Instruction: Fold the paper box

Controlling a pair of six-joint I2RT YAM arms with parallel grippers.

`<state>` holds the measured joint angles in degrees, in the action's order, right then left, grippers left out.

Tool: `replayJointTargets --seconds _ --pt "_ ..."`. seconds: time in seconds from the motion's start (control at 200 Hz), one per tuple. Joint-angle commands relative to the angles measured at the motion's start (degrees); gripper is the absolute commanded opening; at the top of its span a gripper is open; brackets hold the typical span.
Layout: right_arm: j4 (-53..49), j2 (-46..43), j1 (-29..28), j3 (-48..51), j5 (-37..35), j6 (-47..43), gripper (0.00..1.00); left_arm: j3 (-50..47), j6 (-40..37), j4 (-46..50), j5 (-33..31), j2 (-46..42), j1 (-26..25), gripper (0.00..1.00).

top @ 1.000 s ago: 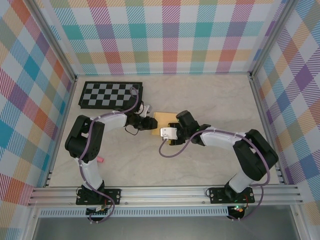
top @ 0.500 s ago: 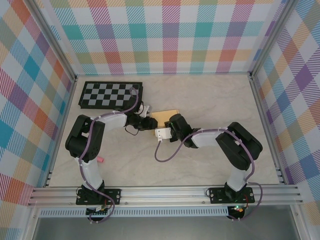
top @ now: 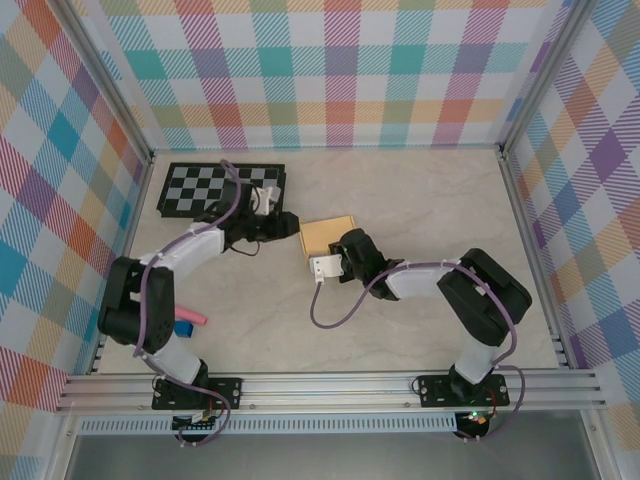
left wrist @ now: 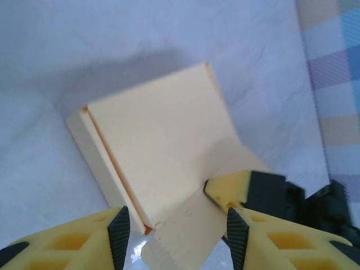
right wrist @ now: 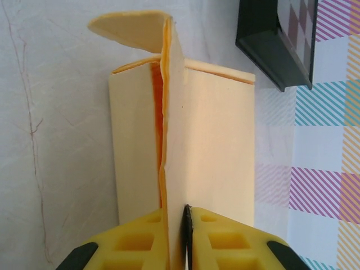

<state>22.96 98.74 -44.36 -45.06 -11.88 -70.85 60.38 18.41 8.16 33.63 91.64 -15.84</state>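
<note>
The yellow-orange thin cardboard box (top: 326, 232) lies mid-frame on the table (top: 430, 200), its body seemingly formed but one flap (right wrist: 175, 84) standing unclosed, with the right end effector (right wrist: 185, 222) clenched on this flap and the left end effector (left wrist: 176, 228) released just beside the box.

Both arms reach inward toward mid-table, one gripper parted and one pinched.

The left arm (top: 185, 248) bows out to the left at its elbow, then runs forward and right. The left gripper (top: 290, 226) has its jaws apart, the yellow fingers (left wrist: 84, 242) well separated (black pads on their inner faces). The right arm (top: 425, 275) folds at the elbow and lies leftward. The right gripper (top: 340, 246) has its fingers (right wrist: 135, 242) pressed together on a thin upright flap of the paper box (right wrist: 216, 140).
</note>
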Motion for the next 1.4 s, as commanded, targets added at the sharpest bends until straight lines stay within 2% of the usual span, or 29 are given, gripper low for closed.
replayJointTargets --seconds 0.0,0.2,0.425,0.565,0.71,0.84,0.955,1.05,1.17,1.215,1.3,1.33,1.365,1.395 --pt "-6.54 -3.15 0.14 -1.88 2.15 2.06 0.13 0.04 0.31 -1.28 1.18 -3.49 2.29 0.51" --pt "-16.9 -7.88 1.37 -3.68 6.88 2.52 0.13 -0.78 -0.47 -1.18 1.58 -4.39 5.37 0.52" --pt "-11.98 -4.7 1.04 0.96 6.71 3.35 0.14 1.32 0.85 -4.51 2.53 5.0 4.82 0.53" --pt "-11.96 -3.34 0.85 2.24 6.56 1.92 0.19 7.37 -4.14 0.24 0.92 11.9 1.15 0.53" --pt "-12.6 -3.97 0.85 3.16 6.34 1.33 0.32 15.03 -6.51 3.42 1.46 18.63 -2.26 0.54" --pt "-14.5 -9.32 1.17 3.53 7.79 7.31 0.46 20.15 -9.13 5.89 1.95 21.44 -4.89 0.55" --pt "-20.13 -16.22 2.34 2.15 10.48 18.35 0.52 23.93 -11.47 9.79 2.34 23.38 -6.55 0.57" --pt "-23.59 -21.55 2.36 2.3 10.11 28.14 0.53 29.28 -15.74 15.47 3.02 27.16 -8.1 0.57" --pt "-29.28 -27.95 2.43 1.36 11.45 47.72 0.55 33.71 -17.48 19.62 2.3 31.16 -9.86 0.55" --pt "-31.37 -29.78 2.55 0.38 8.38 59.76 0.6 33.47 -17.04 19.76 1.68 31.67 -10.05 0.54" --pt "-42.05 -31.55 4.62 -3.26 2.31 92.7 0.64 31.35 -17.01 19.4 0.13 31.22 -10.14 0.54" --pt "-47.9 -31.76 6.22 -4.73 2.97 105.34 0.71 30.43 -17.09 19.36 -0.11 30.85 -10.18 0.54" --pt "-55.47 -31.55 8.75 -5.9 5.9 120.65 0.86 29.58 -17.36 19.65 -0.46 30.4 -10.15 0.54" --pt "-56.51 -31.29 11.85 -4.83 12.79 129.42 0.9 28.64 -17.36 19.43 -0.33 29.98 -10.22 0.54"
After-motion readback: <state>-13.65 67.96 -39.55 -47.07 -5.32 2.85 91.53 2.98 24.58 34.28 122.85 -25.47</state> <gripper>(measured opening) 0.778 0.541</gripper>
